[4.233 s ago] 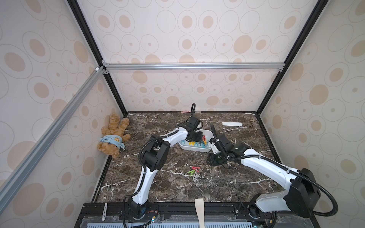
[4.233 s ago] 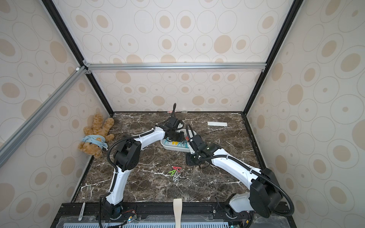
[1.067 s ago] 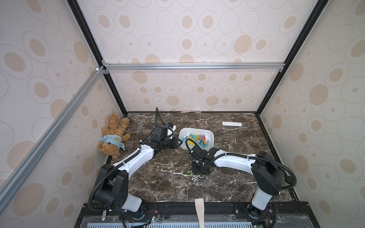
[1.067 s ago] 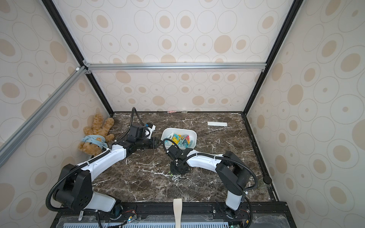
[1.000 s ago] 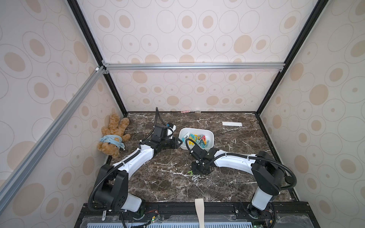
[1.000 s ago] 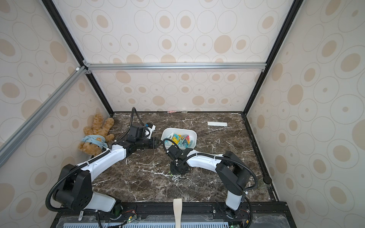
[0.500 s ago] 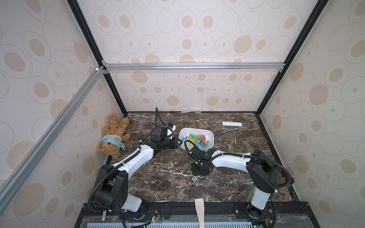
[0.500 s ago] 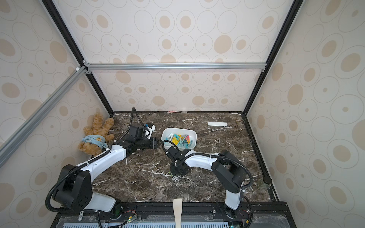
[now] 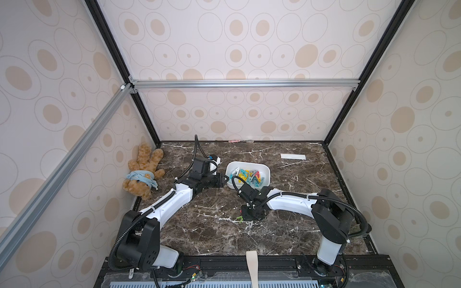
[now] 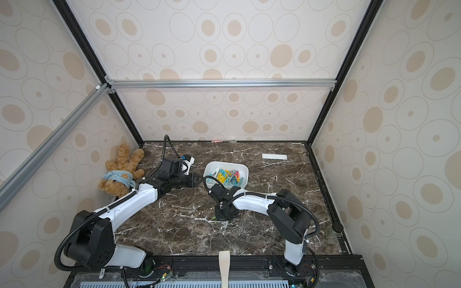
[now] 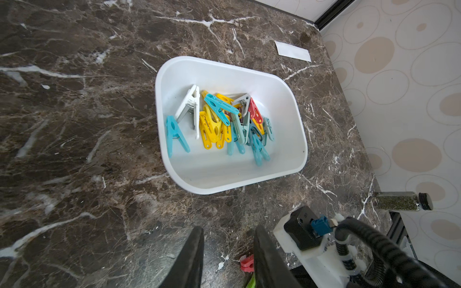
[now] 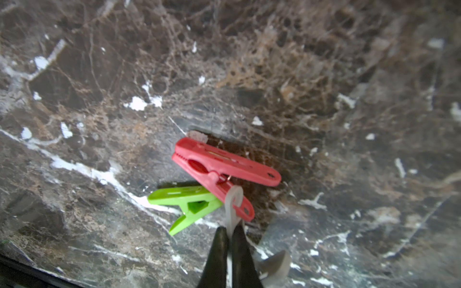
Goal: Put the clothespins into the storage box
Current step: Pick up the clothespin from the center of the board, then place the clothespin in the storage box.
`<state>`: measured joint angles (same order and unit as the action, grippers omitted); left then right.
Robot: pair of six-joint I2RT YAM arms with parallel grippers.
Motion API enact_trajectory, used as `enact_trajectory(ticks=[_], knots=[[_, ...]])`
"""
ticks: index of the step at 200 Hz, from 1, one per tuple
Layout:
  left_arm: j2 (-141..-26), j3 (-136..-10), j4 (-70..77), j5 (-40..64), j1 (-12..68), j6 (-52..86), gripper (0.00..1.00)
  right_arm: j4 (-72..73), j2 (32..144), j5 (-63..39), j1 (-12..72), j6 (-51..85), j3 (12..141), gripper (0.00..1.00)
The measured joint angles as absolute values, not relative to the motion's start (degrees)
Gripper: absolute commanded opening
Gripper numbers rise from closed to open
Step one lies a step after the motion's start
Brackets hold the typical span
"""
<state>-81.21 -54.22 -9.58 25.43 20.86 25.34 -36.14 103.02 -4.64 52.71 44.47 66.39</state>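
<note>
Three pins are outside the box (image 9: 249,164): a red pin (image 12: 224,169), a green pin (image 12: 184,199) and a grey pin (image 12: 234,193), bunched together on the marble table (image 9: 199,232) in front of the box, on the robot's side. The right gripper (image 12: 229,230) points down at them, its fingers (image 12: 217,254) clamped tight on one leg of the grey pin, whose tip lies across the red pin's lower leg. The green pin touches the red one. All other pins (image 11: 217,119) (yellow, teal, white, grey, red) sit heaped inside the box, which stands mid-table, nearer the back wall. The left gripper (image 11: 228,259) hovers just beside the box's left end, fingers parted with nothing between them. A bear (image 9: 142,172) lies against the left wall; its blue band carries a yellow smiling face, and any lettering there is too small to read. A paper strip (image 9: 292,156) near the back right corner shows only plain white. A jar (image 11: 401,200) of green flakes with a black cap sits by the right wall; its label cannot be made out.
</note>
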Motion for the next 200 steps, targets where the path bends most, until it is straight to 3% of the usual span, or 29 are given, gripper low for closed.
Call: enact_trajectory(ticks=[42, 75, 141, 200], knots=[[-80.82, -53.78, -10.28, 24.71, 20.78, 25.36, 0.35, -40.95, 97.23, -6.33, 50.96, 41.10, 70.98, 0.02], [-80.84, -52.80, -11.35, 24.29, 20.69, 25.89, 0.34, -41.04, 96.75, -11.62, 43.46, 36.53, 78.54, 0.01], [-78.46, -51.29, -15.53, 21.52, 20.67, 26.24, 0.35, -45.21, 115.11, -17.39, 31.00, 22.17, 102.30, 0.01], [-74.46, -49.12, -17.19, 19.73, 20.62, 29.08, 0.35, -48.18, 123.52, -18.44, 27.18, 16.95, 107.68, 0.03]])
